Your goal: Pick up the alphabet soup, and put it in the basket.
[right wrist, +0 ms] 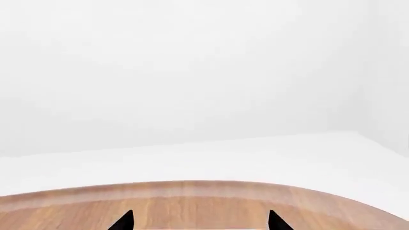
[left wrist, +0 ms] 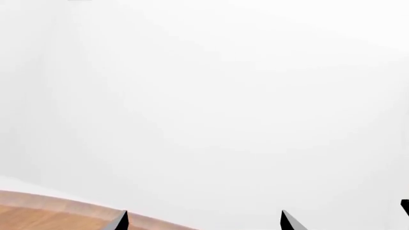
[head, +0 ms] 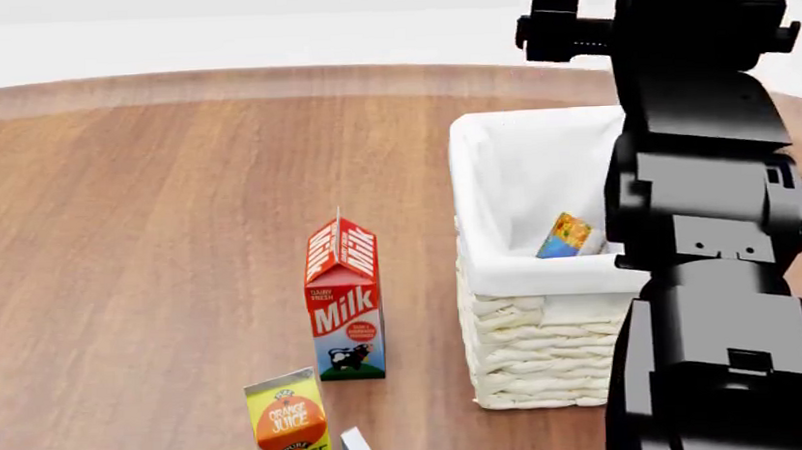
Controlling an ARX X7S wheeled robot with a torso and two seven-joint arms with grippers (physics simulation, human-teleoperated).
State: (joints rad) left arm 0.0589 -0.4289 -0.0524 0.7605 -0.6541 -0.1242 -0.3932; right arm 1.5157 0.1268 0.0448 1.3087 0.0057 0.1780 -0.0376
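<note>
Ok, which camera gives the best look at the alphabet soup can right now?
The head view: the alphabet soup lies inside the basket, partly hidden behind the right arm. Both wrist views show only table edge and white background, no can.

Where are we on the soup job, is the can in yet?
Looks done: the alphabet soup lies inside the basket, tilted against the liner. Nothing is in hand: both wrist views show open fingertips with only table edge and white room between them. Remaining: at most, pull the right arm clear.
</note>
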